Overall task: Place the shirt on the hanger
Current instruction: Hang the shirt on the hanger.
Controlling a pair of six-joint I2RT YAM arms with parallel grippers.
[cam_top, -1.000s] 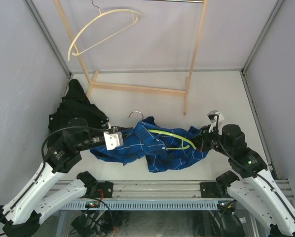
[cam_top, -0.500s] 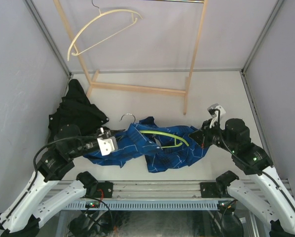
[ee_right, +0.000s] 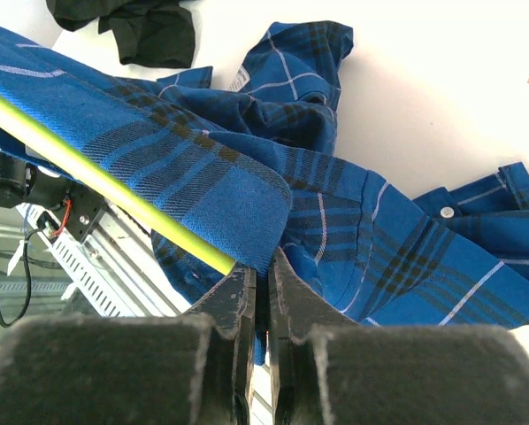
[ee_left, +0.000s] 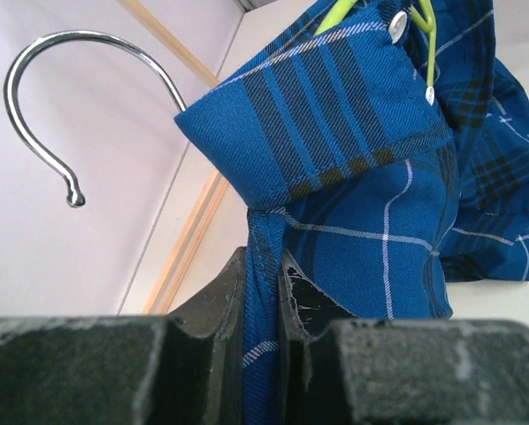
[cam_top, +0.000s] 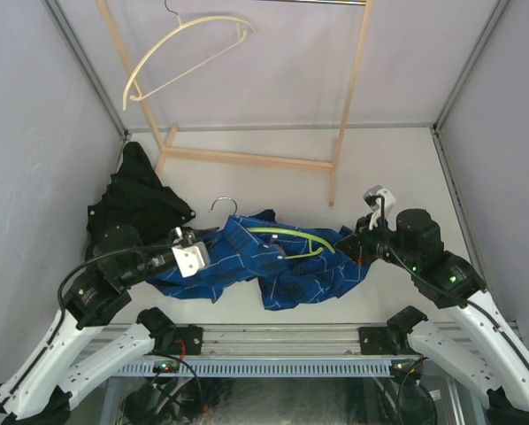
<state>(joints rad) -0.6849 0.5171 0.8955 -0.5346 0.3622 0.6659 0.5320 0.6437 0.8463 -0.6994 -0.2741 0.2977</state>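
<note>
The blue plaid shirt (cam_top: 273, 266) lies bunched across the table's front middle, with the lime-green hanger (cam_top: 287, 235) partly inside it and its silver hook (cam_top: 222, 205) sticking out at the left. My left gripper (cam_top: 213, 237) is shut on the shirt's edge below the collar (ee_left: 263, 292); the hook (ee_left: 48, 106) shows up left. My right gripper (cam_top: 351, 248) is shut on shirt fabric (ee_right: 264, 266) at the hanger's green bar (ee_right: 114, 190), at the shirt's right end.
A plain black garment (cam_top: 136, 199) lies at the left by the wall. A wooden rack (cam_top: 247, 159) stands at the back with a cream hanger (cam_top: 189, 49) hung on it. Side walls close in left and right.
The left gripper has drawn the shirt and hanger slightly to the left; the hook moved left and the green bar shifted up. Both grips stayed shut.
</note>
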